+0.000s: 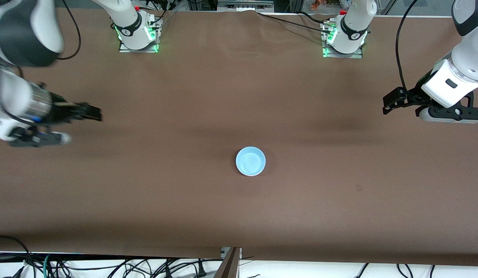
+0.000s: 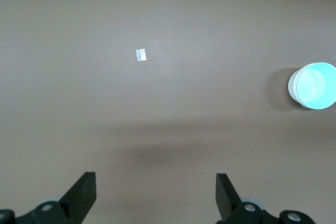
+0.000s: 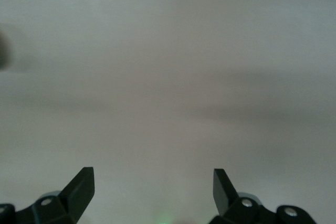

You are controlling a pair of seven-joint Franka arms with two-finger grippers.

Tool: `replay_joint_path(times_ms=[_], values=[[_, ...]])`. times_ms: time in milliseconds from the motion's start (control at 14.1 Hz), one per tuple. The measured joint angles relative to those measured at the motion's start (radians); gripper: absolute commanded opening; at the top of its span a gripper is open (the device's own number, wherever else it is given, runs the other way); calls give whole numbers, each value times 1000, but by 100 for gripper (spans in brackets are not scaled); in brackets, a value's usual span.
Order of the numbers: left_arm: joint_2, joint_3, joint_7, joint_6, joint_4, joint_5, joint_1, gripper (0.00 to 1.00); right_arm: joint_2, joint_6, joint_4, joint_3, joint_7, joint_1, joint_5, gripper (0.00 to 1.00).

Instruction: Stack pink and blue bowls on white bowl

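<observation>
The light blue bowl (image 1: 250, 161) stands upright on the brown table near its middle. It also shows in the left wrist view (image 2: 315, 84), where its outer side looks pale white under the blue rim. No pink bowl and no white bowl shows apart from it; I cannot tell whether they lie under it. My left gripper (image 1: 389, 102) is open and empty, up over the table toward the left arm's end; its own view shows it (image 2: 155, 177) spread wide. My right gripper (image 1: 95, 112) is open and empty, up over the right arm's end (image 3: 152, 171).
The brown table cover (image 1: 185, 200) spans the whole view. A small white tag (image 2: 140, 54) lies flat on it. The two arm bases (image 1: 138, 31) (image 1: 345, 34) stand along the table's edge farthest from the front camera. Cables hang off the nearest edge.
</observation>
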Motion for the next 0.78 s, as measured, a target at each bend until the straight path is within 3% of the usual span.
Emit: replay_joint_path(times_ms=[142,426,782], values=[[0,0,0,1,0,0,0,100,-85,-15,-36,11,-2,-37,-50,100],[0,0,0,5,0,0,0,100,-177,-30,-106,123,8,-108,-111,100],[0,0,0,7,0,0,0,100,-197,-36,-145,135,16,-127,-111,100]])
